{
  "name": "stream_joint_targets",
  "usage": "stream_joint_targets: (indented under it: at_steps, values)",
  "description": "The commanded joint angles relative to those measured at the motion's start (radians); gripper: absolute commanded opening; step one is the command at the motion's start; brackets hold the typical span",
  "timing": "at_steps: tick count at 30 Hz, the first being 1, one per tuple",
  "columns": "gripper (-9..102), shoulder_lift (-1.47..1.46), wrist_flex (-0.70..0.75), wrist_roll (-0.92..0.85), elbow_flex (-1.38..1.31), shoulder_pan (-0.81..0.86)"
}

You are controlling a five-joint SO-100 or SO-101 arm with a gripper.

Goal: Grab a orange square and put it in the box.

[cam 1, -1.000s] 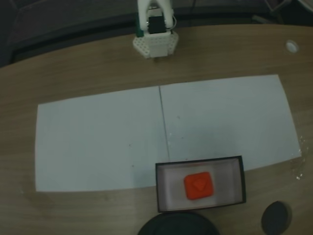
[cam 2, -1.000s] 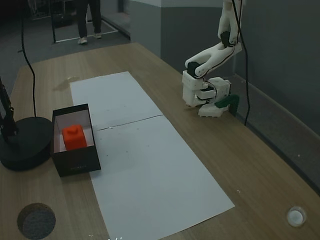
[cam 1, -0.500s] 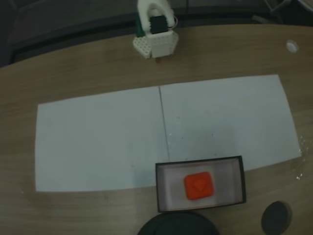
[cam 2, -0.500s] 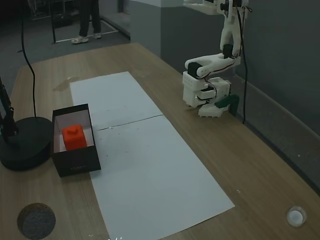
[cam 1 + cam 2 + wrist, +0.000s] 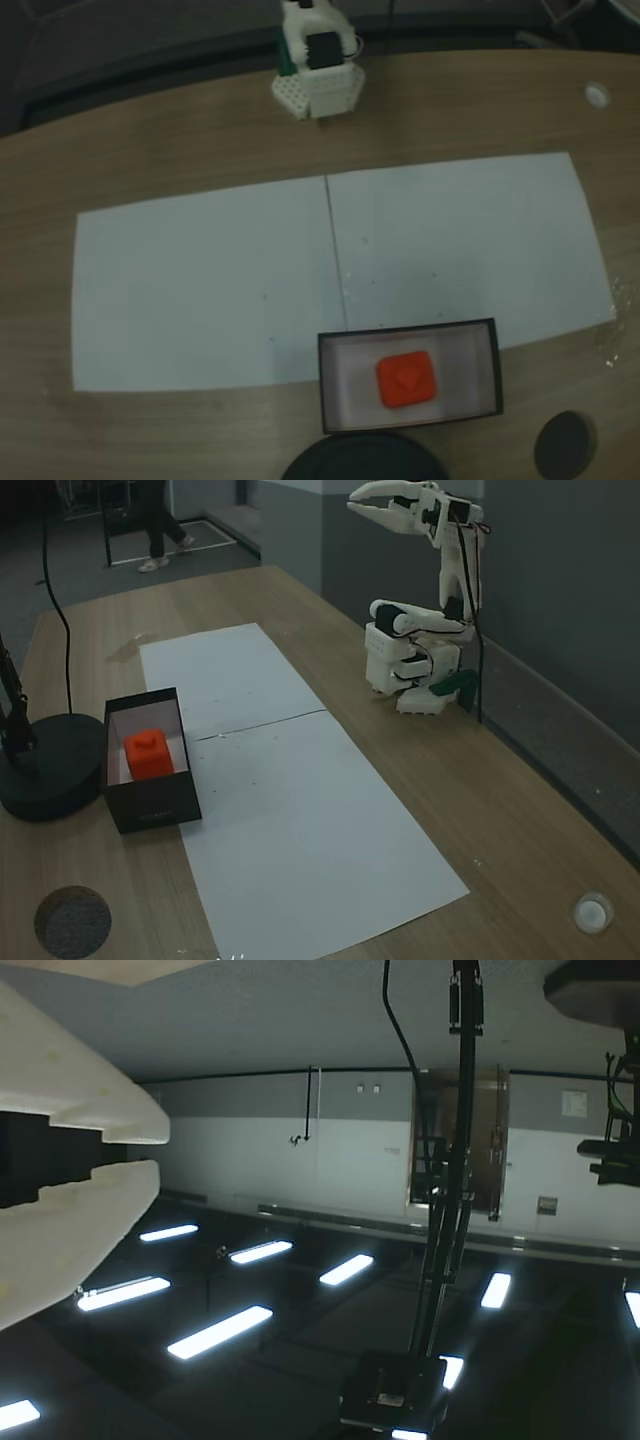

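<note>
The orange square lies on the pale floor of the black-walled box, near the table's front edge in a fixed view. The square also sits inside the box at the left of another fixed view. My gripper is raised high above the arm's base, far from the box and pointing left. In the wrist view the gripper enters from the left, its white fingers a narrow slit apart with nothing between them.
Two white paper sheets cover the middle of the wooden table. A black round stand base sits beside the box and a dark disc lies near the corner. A small white cap rests near the table edge. A person's legs are in the background.
The arm has moved a little and the gripper has come down slightly, still high above the base. The orange square has stayed in the box. The person behind has walked.
</note>
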Motion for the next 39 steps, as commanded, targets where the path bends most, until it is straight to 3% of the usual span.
stream_joint_targets:
  at_steps: [1, 16, 30, 39]
  values:
    - [0, 0.015, -0.067, 0.069, 0.071, 0.0]
    - [0, 0.015, -0.267, 0.092, 0.758, 0.086]
    - [0, 0.015, -0.247, 0.097, 1.057, 0.083]
    - [0, 0.015, -0.101, 0.097, 1.029, 0.08]
